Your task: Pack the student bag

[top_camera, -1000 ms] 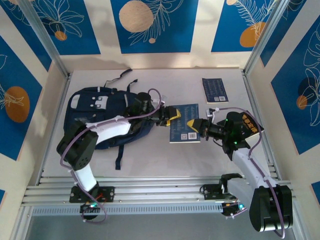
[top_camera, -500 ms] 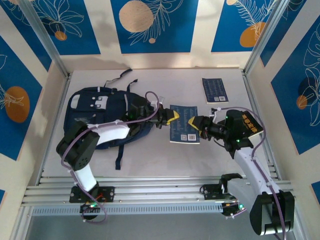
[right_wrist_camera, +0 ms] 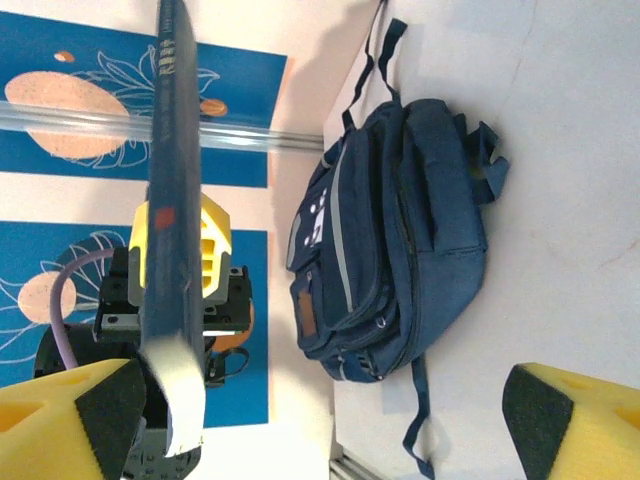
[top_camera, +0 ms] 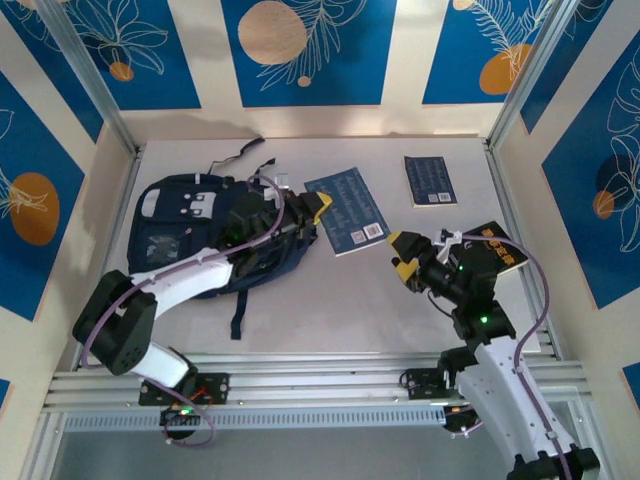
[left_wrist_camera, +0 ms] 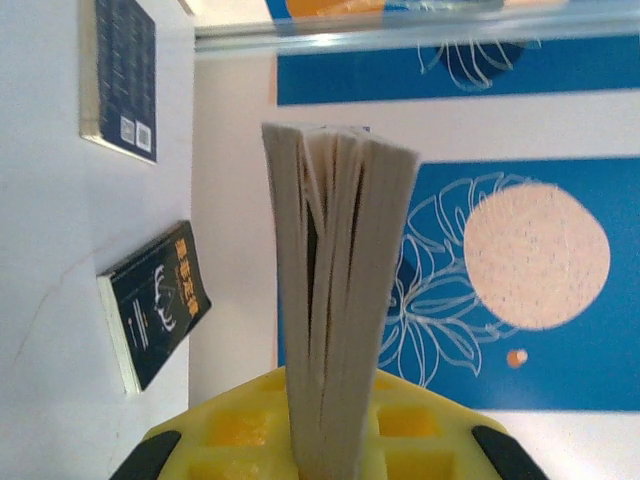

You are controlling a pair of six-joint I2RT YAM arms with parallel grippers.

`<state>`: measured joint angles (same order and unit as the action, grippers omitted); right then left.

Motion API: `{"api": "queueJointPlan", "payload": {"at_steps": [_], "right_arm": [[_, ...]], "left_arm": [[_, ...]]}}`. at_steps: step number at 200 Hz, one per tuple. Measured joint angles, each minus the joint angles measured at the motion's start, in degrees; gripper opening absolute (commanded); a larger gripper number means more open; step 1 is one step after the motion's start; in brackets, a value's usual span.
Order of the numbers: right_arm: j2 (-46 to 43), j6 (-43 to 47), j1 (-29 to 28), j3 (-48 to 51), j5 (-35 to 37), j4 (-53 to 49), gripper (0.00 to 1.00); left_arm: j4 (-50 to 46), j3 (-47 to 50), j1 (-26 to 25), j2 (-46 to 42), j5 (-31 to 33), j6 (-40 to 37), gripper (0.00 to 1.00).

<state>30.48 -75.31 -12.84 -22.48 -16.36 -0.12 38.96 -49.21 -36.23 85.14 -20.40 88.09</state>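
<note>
The student bag [top_camera: 195, 235] is a navy backpack lying flat at the left of the table; it is also seen in the right wrist view [right_wrist_camera: 400, 240], with its zip pockets facing that camera. My left gripper [top_camera: 318, 208] is shut on one end of a blue book [top_camera: 348, 210], which it holds just right of the bag and above the table. From the left wrist, the book's pages [left_wrist_camera: 340, 290] stand edge-on between the yellow jaws. My right gripper [top_camera: 401, 255] is open and apart from the book, its yellow fingers [right_wrist_camera: 60, 415] spread wide with nothing between them.
A small blue book [top_camera: 430, 180] lies at the back right of the table. A black book with orange lettering [top_camera: 497, 245] lies at the right, partly under my right arm. The bag's loose straps [top_camera: 237, 318] trail toward the back wall, two of them, and one toward the near edge. Metal rails run along the front.
My right gripper opened, let go of the blue book and drew back to the right. My left gripper carried the book back and to the left, toward the bag.
</note>
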Motion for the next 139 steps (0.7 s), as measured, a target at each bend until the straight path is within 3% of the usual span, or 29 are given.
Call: {"api": "queueJointPlan", "payload": {"at_steps": [41,59,139], "right_arm": [[1.11,-2.12,-12.52,0.48,11.72,6.78,0.92],[4.79,-3.04,-14.62,0.46,14.05,10.47,0.88],[18.53,-4.96,-19.37,-2.45,19.41,21.86,0.53]], "left_arm": [[-0.55,0.33,0.00,0.15,3.30,2.54,0.00],[-0.66,0.33,-0.02,0.15,4.00,3.10,0.00],[-0.87,1.11,-0.98,0.15,5.25,3.13,0.00]]}}
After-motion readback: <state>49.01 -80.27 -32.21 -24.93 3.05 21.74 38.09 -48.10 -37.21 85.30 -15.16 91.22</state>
